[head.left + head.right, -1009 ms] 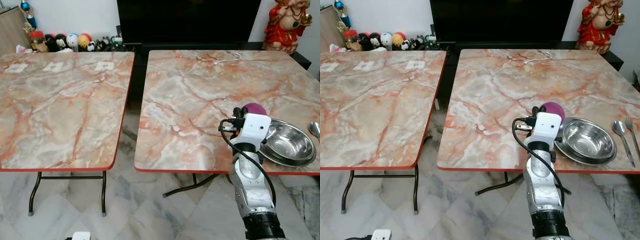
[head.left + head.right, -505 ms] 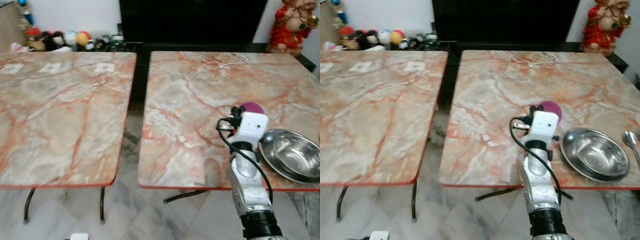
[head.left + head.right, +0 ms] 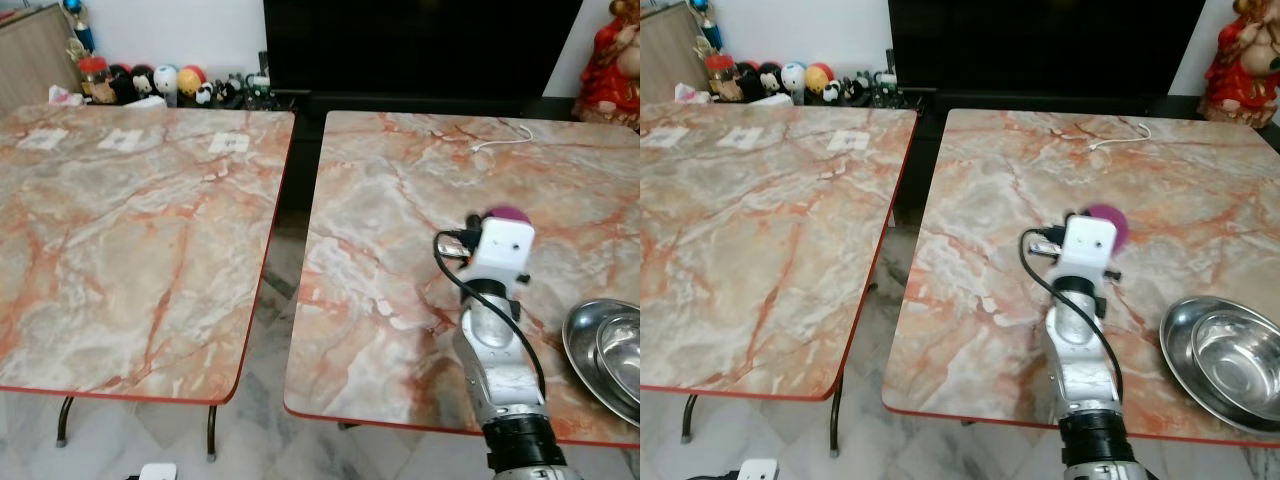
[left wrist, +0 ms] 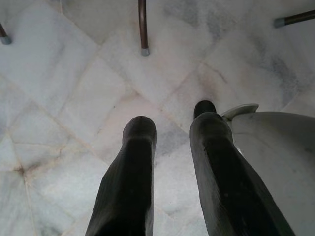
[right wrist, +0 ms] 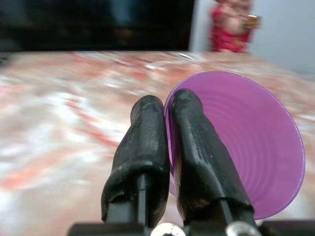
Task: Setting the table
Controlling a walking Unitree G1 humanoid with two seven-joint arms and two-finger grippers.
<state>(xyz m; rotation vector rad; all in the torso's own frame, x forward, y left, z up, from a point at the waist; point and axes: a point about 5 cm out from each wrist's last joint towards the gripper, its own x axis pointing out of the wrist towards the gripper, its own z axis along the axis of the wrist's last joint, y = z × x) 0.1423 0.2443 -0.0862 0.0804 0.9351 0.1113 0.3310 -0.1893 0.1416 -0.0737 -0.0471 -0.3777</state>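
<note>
My right gripper is shut on the rim of a purple plastic cup, one finger inside and one outside. From the head, the cup peeks out behind the white wrist housing, above the middle of the right marble table. A steel bowl stacked in a steel plate sits near that table's front right corner, well to the right of the cup. My left gripper hangs over the marble floor, open, with nothing between its fingers.
A second marble table stands to the left across a narrow gap, with paper labels at its far edge. A white cable lies at the right table's back. A black TV unit, toys and a red statue line the wall.
The camera has shifted, so the bowl now sits at the picture's right edge and the spoon is out of frame. The cup in my right gripper is farther left of the bowl.
</note>
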